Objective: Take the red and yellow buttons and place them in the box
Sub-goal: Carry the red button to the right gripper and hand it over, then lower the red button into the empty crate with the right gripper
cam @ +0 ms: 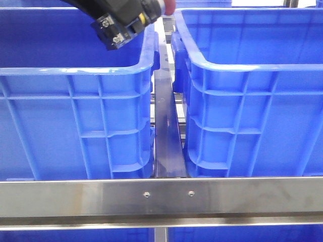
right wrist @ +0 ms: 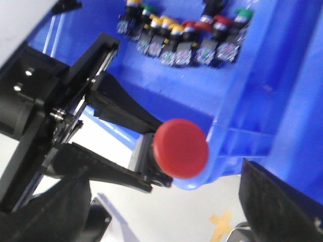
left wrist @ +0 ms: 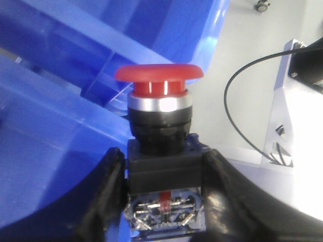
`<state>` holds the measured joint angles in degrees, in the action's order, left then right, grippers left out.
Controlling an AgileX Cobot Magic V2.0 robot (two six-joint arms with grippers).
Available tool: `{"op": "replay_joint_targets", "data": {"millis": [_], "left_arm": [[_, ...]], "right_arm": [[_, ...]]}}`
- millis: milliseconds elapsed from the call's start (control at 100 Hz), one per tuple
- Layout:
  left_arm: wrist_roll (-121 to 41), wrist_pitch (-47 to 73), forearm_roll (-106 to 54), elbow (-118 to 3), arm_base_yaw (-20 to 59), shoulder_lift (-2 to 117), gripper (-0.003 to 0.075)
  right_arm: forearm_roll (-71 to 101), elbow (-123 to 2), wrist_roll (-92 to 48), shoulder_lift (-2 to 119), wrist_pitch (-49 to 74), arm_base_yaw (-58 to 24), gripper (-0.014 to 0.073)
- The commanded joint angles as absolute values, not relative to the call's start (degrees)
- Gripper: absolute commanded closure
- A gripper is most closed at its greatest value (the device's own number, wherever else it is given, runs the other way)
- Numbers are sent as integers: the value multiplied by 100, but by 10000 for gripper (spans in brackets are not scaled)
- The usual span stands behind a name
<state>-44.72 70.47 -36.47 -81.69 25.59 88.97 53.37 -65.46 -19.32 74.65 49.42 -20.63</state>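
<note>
Left gripper [left wrist: 164, 201] has its jaws pinching a red button [left wrist: 160, 101] by the square black base; the dark fingers [left wrist: 103, 196] press on both flanks of that base, and the mushroom cap stands clear beyond the fingertips, upright along the jaw axis. Below the base, between the fingers, metal terminals and a short red stripe show. In the front view the same left gripper [cam: 121, 25] sits high over the inner rim of the left blue bin [cam: 75, 101], the terminal block facing the camera and a sliver of red cap [cam: 170, 6] poking past the fingers toward the gap between bins. The right blue bin [cam: 252, 101] stands just beside the left one, a dark metal rail [cam: 165, 126] running between them, and a steel crossbar [cam: 161, 196] across the near side. From the right wrist view the held red button [right wrist: 180, 148] is seen cap-on, clamped between the left arm's black fingers [right wrist: 108, 174], outside the wall of a blue bin [right wrist: 262, 101]. Inside that bin lies a row of loose buttons [right wrist: 181, 38] (red, yellow and green caps, well apart from the jaws). Right gripper: both dark fingers are in view, blurred and wide apart; its jaws are spread.
</note>
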Motion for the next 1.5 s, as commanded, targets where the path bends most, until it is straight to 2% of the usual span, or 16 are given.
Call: {"op": "replay_joint_targets", "data": {"millis": [0,510,610,690,800,870,970,1090,1160,1220,1489], "left_arm": [[-4475,7257,-4099,-8322,2610,8573,721],[-4623,7257,-4308,-8322,2610,8293,721],[-4746,7257,-4308,-8322,2610,8293,720],[-4749,7257,-4308,-8322,2610,8293,711],[-4749,7257,-4308,-8322,2610,8293,636],[-4749,7257,-4308,-8322,2610,8293,559],[-4739,7257,-4308,-8322,2610,8293,400],[-4729,7257,-4308,-8322,2610,8293,158],[-4729,7257,-4308,-8322,2610,8293,67],[-4729,7257,-4308,-8322,2610,8293,34],[-4714,7257,-4025,-8497,2610,8293,50]], "right_arm": [[5712,-6782,-2032,7467,4856,-2147,-24],[6757,-6782,-2569,7758,4766,-2147,-16],[6757,-6782,-2569,7804,4798,-2147,76],[6763,-6782,-2569,7812,4891,-2147,231],[6763,-6782,-2569,7812,4997,-2147,436],[6763,-6782,-2569,7812,4997,-2147,503],[6763,-6782,-2569,7812,4997,-2147,513],[6763,-6782,-2569,7812,5028,-2147,513],[6763,-6782,-2569,7812,5027,-2141,513],[6763,-6782,-2569,7812,5027,-2141,513],[6763,-6782,-2569,7812,5009,-1817,513]]}}
